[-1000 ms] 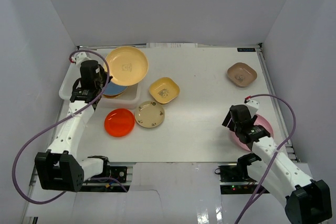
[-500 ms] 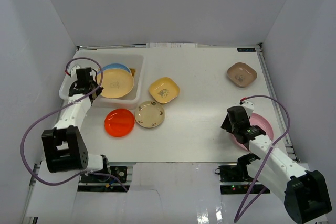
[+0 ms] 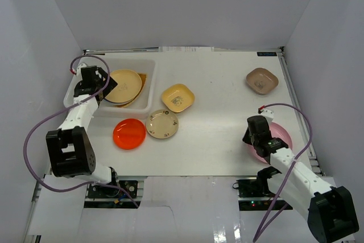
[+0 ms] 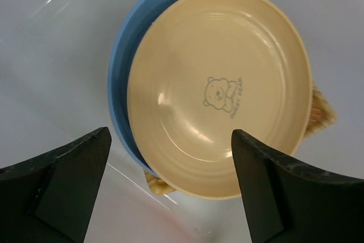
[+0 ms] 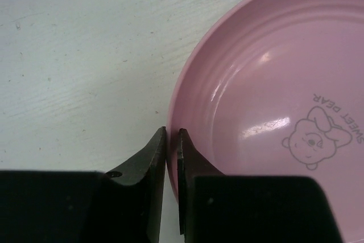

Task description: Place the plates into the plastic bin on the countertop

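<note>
in the plastic bin (image 3: 128, 65) a yellow-orange plate (image 4: 219, 92) lies on a blue plate (image 4: 122, 66), with a tan woven plate (image 4: 321, 112) under them. the left gripper (image 4: 170, 138) hangs above them, fingers wide apart and holding nothing. the right gripper (image 5: 172, 140) is pinched on the rim of the pink plate (image 5: 256, 101), which lies on the countertop (image 3: 216, 118) well apart from the bin.

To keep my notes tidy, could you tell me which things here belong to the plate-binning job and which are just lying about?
Job: plastic bin, holding yellow-orange plate, blue plate and woven plate; outside it, yellow square plate, cream plate, red-orange plate, brown square plate, pink plate; countertop.
Lying about: only a small dark label at its far edge.
</note>
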Controlling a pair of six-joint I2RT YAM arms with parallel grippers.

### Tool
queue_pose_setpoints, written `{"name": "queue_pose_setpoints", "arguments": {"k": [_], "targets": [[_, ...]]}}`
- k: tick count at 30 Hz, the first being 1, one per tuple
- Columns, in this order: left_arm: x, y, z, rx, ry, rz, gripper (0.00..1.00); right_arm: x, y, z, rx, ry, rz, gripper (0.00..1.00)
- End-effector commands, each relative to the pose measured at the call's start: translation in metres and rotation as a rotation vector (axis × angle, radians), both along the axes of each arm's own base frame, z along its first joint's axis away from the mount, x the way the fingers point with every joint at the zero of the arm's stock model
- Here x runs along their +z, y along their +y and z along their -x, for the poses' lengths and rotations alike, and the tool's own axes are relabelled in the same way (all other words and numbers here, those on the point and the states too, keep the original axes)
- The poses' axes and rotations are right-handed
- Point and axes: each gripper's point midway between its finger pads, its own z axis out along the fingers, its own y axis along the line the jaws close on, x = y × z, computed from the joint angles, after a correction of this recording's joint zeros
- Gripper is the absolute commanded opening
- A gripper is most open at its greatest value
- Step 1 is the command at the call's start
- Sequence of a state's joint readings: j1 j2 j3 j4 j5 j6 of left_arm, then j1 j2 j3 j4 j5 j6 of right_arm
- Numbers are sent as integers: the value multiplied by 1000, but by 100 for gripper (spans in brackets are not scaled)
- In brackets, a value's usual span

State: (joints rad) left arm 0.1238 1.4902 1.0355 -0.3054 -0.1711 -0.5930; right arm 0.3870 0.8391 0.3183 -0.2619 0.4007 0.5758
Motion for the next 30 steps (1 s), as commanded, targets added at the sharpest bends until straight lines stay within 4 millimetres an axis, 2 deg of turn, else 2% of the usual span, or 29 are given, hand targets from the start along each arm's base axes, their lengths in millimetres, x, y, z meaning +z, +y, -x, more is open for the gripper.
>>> {"name": "queue_pose_setpoints", "arguments": {"k": [1,3,4,6,7,9,10,11,13,14,15,16,17,18,19,20,21,22,23,24,25,26,27,28,29,30], "targets": [[75,-10,-10,-49,-219,25,98,8,16,-5,61,-37,-68,8],[92,-15,-6,-63,-267,41,98,15,24,-6,88,-56,-99,8],[108,-19,-2,-79,-310,45,98,19,26,-9,97,-73,-107,8],[111,-37,5,-157,-330,101,98,26,35,-10,136,-89,-127,8],[120,-44,11,-185,-357,113,98,37,41,-14,151,-113,-139,8],[118,-61,22,-256,-363,152,98,49,56,-16,203,-133,-149,8],[128,-68,29,-291,-391,154,98,56,63,-17,229,-144,-147,8],[131,-75,34,-327,-402,166,98,73,78,-19,278,-181,-150,8],[134,-105,50,-471,-410,241,98,89,95,-21,333,-208,-142,8],[145,-118,59,-538,-443,262,98,114,116,-24,390,-262,-160,8],[149,-130,67,-602,-457,291,98,119,127,-27,420,-264,-147,8],[158,-154,82,-729,-476,347,98,129,138,-29,461,-283,-132,8],[176,-165,93,-792,-531,348,98,139,156,-26,520,-298,-122,8],[189,-173,102,-834,-565,358,98,164,177,-37,556,-341,-128,8],[203,-184,113,-890,-603,361,98,176,191,-39,594,-364,-121,8],[228,-186,125,-916,-681,328,98,174,213,-40,670,-358,-79,8],[244,-186,132,-924,-729,307,98,213,233,-50,689,-439,-103,8],[270,-186,141,-930,-798,277,98,226,246,-53,713,-467,-97,8],[290,-183,147,-917,-862,236,98,221,269,-57,772,-462,-47,8],[312,-180,159,-914,-925,195,98,230,283,-61,805,-481,-32,8],[341,-178,170,-915,-993,138,98,272,303,-67,823,-565,-56,8],[349,-178,174,-903,-988,134,98,260,328,-71,873,-544,-20,8],[357,-184,177,-917,-992,135,98,296,345,-77,905,-618,-8,8],[366,-184,180,-913,-1004,132,98,303,360,-78,939,-639,11,8],[380,-182,185,-895,-1031,114,98,284,387,-81,991,-619,48,8],[387,-183,188,-891,-1048,106,98,285,400,-84,1049,-652,108,8]]}}
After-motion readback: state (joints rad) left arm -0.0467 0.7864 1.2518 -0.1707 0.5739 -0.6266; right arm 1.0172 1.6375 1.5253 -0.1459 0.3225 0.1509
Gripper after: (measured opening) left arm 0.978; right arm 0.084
